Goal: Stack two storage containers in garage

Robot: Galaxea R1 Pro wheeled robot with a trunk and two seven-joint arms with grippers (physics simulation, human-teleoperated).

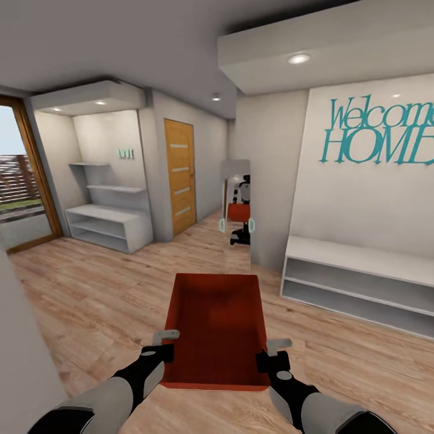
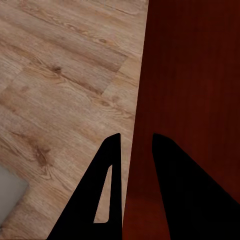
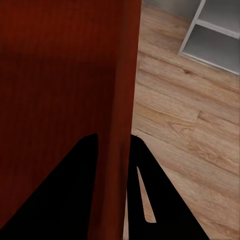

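One storage container (image 1: 217, 325) hangs between both claws above the wood-plank floor (image 1: 90, 301), long axis pointing ahead toward the mirror (image 1: 236, 211). The left claw (image 1: 166, 343) and right claw (image 1: 271, 355) each pinch a side wall at the near end, equally close.

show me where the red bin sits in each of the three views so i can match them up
Head view: the storage container is low centre, held between the left claw and right claw.
Left wrist view: its dark red wall covers the picture's right part, one finger inside it.
Right wrist view: its wall covers the picture's left part.
Shared landmark: the wood-plank floor.
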